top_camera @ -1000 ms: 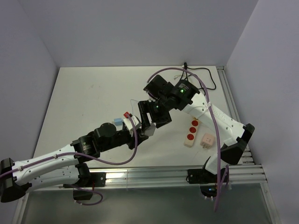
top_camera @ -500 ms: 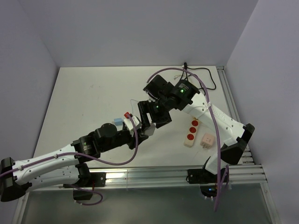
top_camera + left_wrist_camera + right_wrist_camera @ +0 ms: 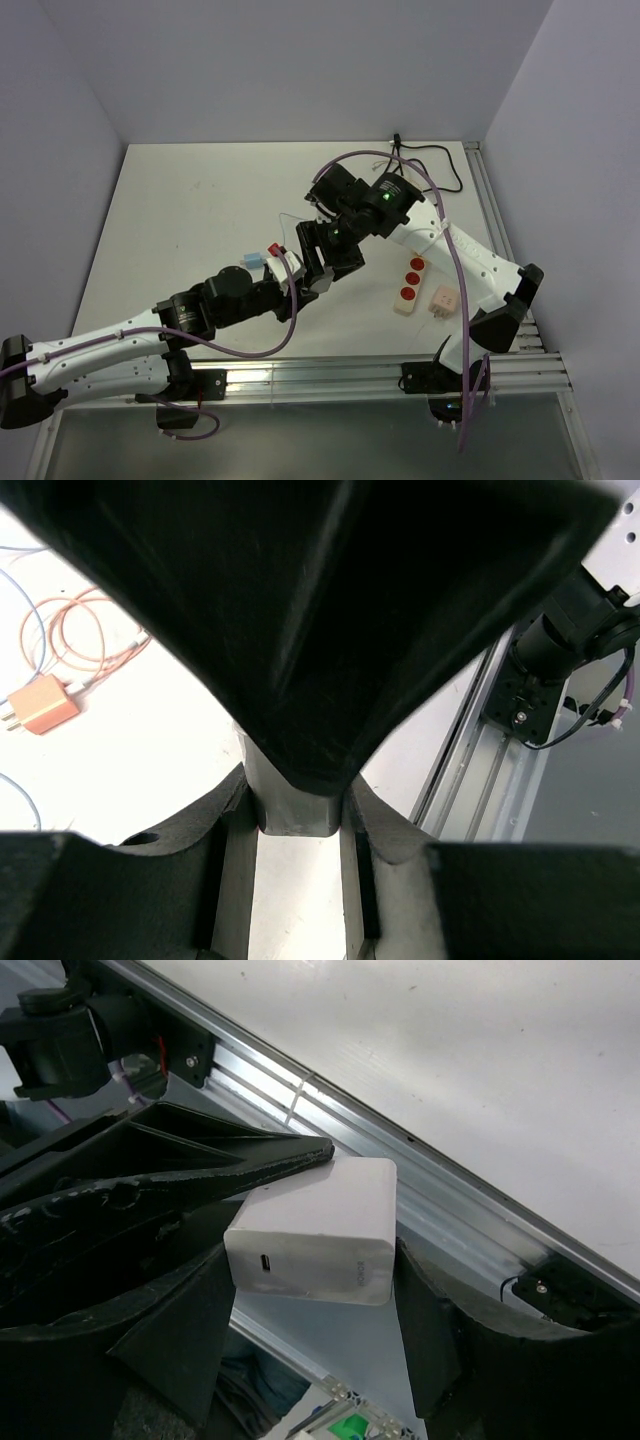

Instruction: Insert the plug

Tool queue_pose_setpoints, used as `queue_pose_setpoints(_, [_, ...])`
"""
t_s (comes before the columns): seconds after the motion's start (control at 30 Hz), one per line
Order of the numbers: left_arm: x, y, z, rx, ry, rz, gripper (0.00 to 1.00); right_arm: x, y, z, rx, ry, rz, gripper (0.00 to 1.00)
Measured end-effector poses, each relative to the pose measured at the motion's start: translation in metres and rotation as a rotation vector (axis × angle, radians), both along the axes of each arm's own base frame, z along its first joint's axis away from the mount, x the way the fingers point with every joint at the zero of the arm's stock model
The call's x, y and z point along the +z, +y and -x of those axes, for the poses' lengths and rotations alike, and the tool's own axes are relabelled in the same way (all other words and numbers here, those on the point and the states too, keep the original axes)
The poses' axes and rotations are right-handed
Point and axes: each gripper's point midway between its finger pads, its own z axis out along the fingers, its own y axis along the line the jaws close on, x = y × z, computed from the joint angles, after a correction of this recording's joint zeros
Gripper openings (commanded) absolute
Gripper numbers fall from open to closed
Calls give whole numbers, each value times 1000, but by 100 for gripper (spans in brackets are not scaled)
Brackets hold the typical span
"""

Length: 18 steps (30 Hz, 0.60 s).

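Right wrist — white charger (image 3: 312, 1230), face print too small to read

We find the table (image 3: 180, 200) open on its left half. The left arm (image 3: 110, 345) and right arm (image 3: 470, 260) meet at centre, blocking passage; a power strip (image 3: 409, 284) and, apparently, an adapter (image 3: 444, 300) occupy the right.

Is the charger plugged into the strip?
No, the charger is held up in the air, well apart from the strip.
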Motion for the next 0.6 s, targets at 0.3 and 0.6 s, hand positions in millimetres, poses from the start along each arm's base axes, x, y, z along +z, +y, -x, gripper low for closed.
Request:
queue_pose_setpoints(0.3, [-9,-2,2,-3,-6,-49,0,-13,-3,9,11,59,25,70])
queue_pose_setpoints(0.6, [-8,-2,4,4,-43,-63,0,-12,-4,9,7,79,12,70])
